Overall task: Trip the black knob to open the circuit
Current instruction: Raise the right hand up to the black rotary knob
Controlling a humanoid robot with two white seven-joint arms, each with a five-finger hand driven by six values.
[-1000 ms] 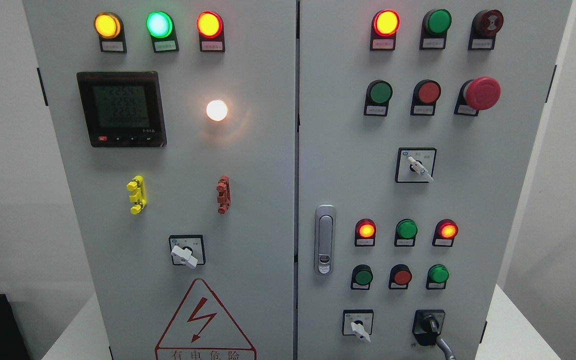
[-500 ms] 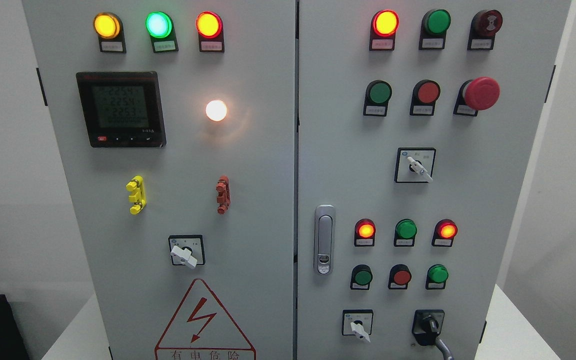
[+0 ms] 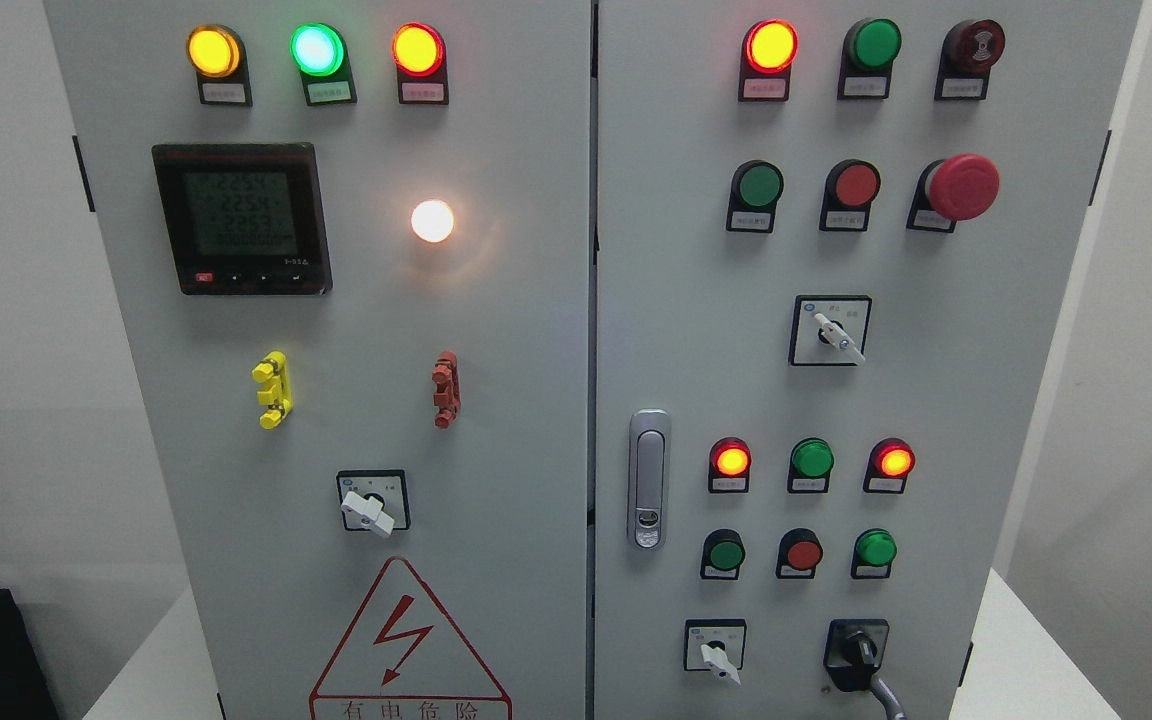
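My view has shifted a very little since one second ago: the whole cabinet sits slightly more to the left in the picture, as I see from the lamps and from the black knob at the lower right of the panel. This shift came in the first half second. In the last half second I see no change. The digits on the meter look fainter and harder to read now.

- meter on left door, display lit
- white lamp lit
- red mushroom button upper right
- door latch centre
- warning triangle bottom left
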